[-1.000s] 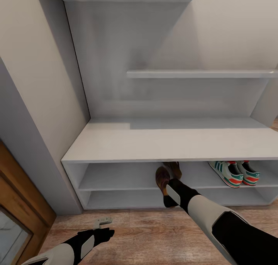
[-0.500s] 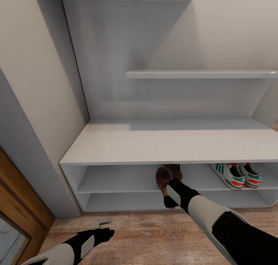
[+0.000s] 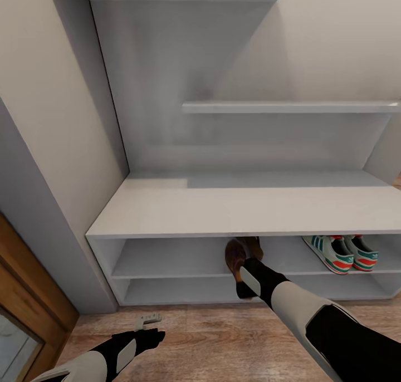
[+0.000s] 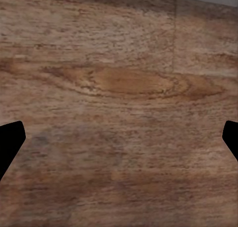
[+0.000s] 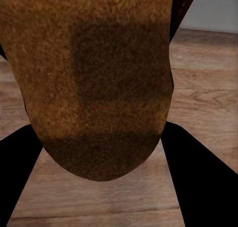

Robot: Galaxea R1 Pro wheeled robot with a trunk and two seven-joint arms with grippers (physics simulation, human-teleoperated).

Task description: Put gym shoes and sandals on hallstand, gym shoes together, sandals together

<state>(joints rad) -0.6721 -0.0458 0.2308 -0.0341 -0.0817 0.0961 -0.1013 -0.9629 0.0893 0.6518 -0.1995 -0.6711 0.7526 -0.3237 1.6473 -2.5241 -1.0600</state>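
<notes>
The right arm reaches forward and down to the front of the hallstand [image 3: 234, 209], and the right gripper [image 3: 240, 268] is clenched on a brown sandal [image 3: 234, 255] at the mouth of the upper shelf compartment, just under the edge of the low bench top. In the right wrist view the sandal [image 5: 101, 78] lies squarely between the two dark fingers [image 5: 198, 177], its rounded end reaching back toward the camera and its brown surface covering most of what lies ahead (the wood floor and a strip of the white unit show around it). From the head view the sandal stands tilted, its upper part inside the compartment and its lower end at the jaws; whether it already touches the shelf board I cannot tell. A second brown shape just behind it, under the bench top, looks like the other sandal [image 3: 253, 245], though it is partly hidden.

The two gym shoes [image 3: 340, 253] sit side by side in the same upper compartment, well to the right of the held sandal, white with teal stripes and red-orange accents.

The left gripper [image 3: 146, 319] hangs low over the corridor floor [image 3: 211, 337], in front of the rack's left part and well apart from the shoes. Its jaws are spread and hold nothing: in the left wrist view only the dark fingertips [image 4: 10, 140] show at the two sides, with bare wood planks [image 4: 119, 113] between them.
</notes>
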